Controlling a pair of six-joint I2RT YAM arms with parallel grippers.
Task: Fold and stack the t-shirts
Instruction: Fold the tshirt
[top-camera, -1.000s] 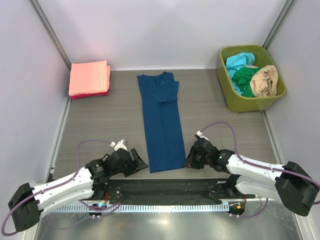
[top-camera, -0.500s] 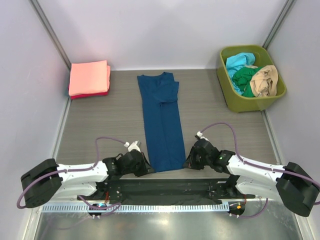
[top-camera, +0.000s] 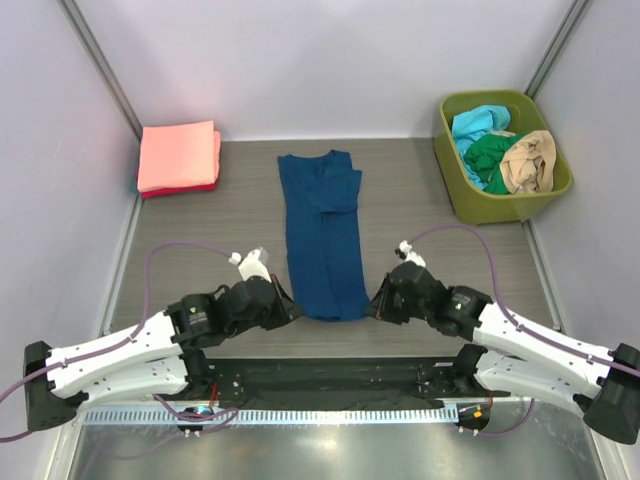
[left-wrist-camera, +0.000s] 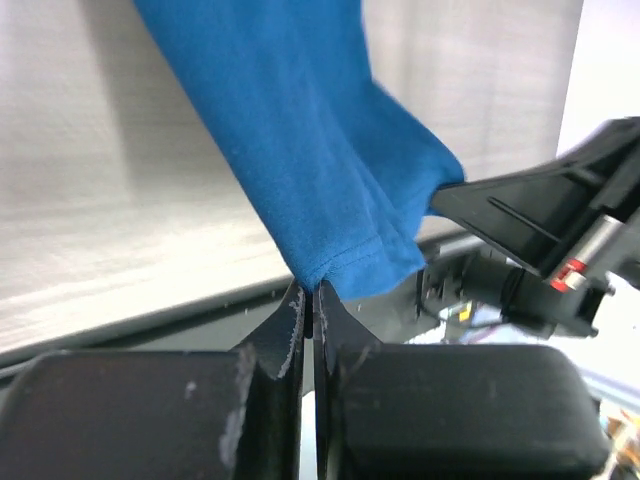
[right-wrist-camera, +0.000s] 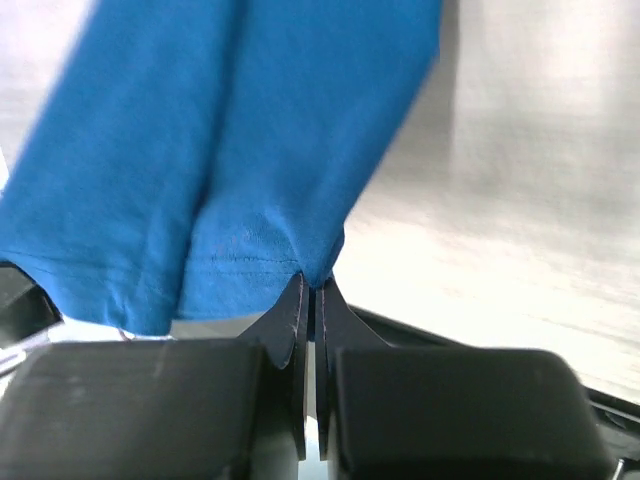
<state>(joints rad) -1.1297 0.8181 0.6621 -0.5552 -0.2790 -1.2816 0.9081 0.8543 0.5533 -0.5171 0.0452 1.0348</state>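
Looking like a robotics lab test cell: being boxed in by plain white walls (top-camera: 320, 70), centring on a grey table (top-camera: 200, 240), ending at a toothed metal rail (top-camera: 330, 412).

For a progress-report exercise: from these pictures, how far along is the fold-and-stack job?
Done: a pink tee lies folded on a red tee at the far left. In hand: the blue tee is a long strip, with the left gripper and right gripper shut on its near hem corners. Left: finishing that fold, then the cyan tee, green tee and tan tee heaped in the bin.
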